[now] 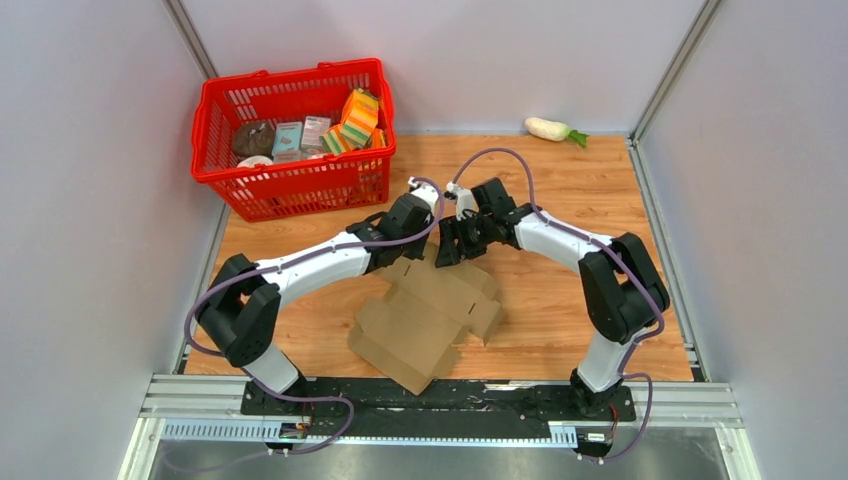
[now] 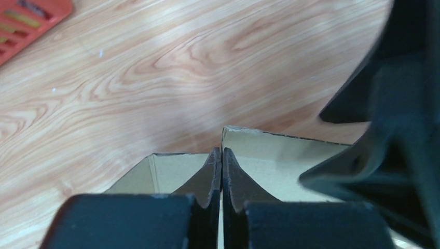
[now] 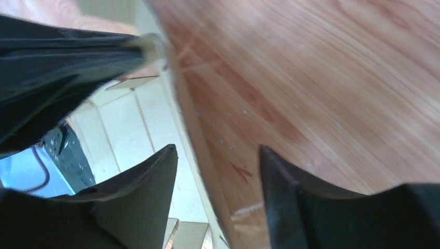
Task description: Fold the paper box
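Arms are seen from above leaning inward over the wooden table (image 1: 560,190), so that the two wrists almost meet above the far edge of the paper box (image 1: 430,320). The left arm (image 1: 320,262) is stretched low from its base toward the middle, and the left gripper (image 2: 221,153) is pointed down at the cardboard. Its jaws are pressed together, and whether a thin flap is caught between them cannot be told. The paper box is lying partly unfolded in the middle of the table, near the arm bases. The right arm (image 1: 560,235) is bent sharply at the elbow, and the right gripper (image 3: 218,150) is held with its fingers clearly apart, nothing being visibly gripped. In the top view are the red basket (image 1: 300,75) at the far left and a white vegetable (image 1: 548,128) at the far edge shown. The closed fingertips in front of two raised cardboard walls are shown only in the left wrist view.
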Controlling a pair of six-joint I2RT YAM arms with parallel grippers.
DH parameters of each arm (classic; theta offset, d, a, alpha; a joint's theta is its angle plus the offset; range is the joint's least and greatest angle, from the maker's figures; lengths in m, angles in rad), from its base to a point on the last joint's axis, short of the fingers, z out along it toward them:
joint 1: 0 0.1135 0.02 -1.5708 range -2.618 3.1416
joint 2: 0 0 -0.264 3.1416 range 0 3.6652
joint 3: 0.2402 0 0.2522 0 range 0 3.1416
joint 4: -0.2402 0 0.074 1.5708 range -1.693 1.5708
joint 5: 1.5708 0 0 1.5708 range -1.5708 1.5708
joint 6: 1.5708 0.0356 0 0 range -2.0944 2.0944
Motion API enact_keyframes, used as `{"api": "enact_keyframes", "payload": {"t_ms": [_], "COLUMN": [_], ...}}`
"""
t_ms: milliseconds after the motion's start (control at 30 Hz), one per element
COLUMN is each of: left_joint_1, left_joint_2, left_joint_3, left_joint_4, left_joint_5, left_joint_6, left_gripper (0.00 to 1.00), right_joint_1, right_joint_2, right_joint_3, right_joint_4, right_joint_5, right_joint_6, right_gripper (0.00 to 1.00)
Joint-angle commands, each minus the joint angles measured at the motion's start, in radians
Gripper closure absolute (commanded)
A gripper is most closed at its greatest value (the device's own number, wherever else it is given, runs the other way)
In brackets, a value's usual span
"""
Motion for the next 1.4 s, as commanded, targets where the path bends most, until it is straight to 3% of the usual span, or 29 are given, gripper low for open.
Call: {"api": "enact_keyframes", "payload": {"t_ms": [0,33,167,200,333,467,600,700,833,967,1367], "left_joint_1": [0.001,0.001,0.000,0.000,-0.014,-0.029,-0.034,-0.041,-0.058,-0.063,-0.071], "left_joint_2": [-0.121,-0.139,-0.214,-0.228,-0.237,-0.245,-0.270,-0.288,-0.303,-0.320,-0.382], "left_joint_3": [-0.090,-0.148,-0.283,-0.300,-0.310,-0.308,-0.358,-0.423,-0.444,-0.466,-0.567], "left_joint_4": [0.190,0.238,0.454,0.501,0.493,0.463,0.502,0.555,0.571,0.600,0.801], "left_joint_5": [-0.140,-0.166,-0.263,-0.306,-0.407,-0.506,-0.519,-0.506,-0.500,-0.486,-0.352], "left_joint_6": [-0.051,-0.090,-0.191,-0.211,-0.295,-0.337,-0.387,-0.430,-0.424,-0.392,-0.214], "left_gripper": [1.00,1.00,1.00,1.00,1.00,1.00,1.00,1.00,1.00,1.00,1.00], "right_joint_1": [0.001,-0.003,-0.013,-0.007,0.036,0.130,0.144,0.141,0.141,0.142,0.151], "right_joint_2": [-0.089,-0.097,-0.201,-0.253,-0.336,-0.329,-0.345,-0.367,-0.318,-0.234,-0.045], "right_joint_3": [0.115,0.141,0.198,0.205,0.265,0.325,0.206,0.084,0.098,0.150,0.313], "right_joint_4": [-0.142,-0.231,-0.295,-0.293,-0.312,-0.362,-0.272,-0.178,-0.195,-0.201,-0.276], "right_joint_5": [0.269,0.320,0.358,0.380,0.504,0.586,0.523,0.600,0.687,0.659,0.677], "right_joint_6": [0.211,0.282,0.419,0.439,0.567,0.823,1.196,1.413,1.487,1.527,1.523], "right_gripper": [0.32,0.30,0.27,0.19,0.16,0.12,0.13,0.16,0.22,0.33,0.38]}}
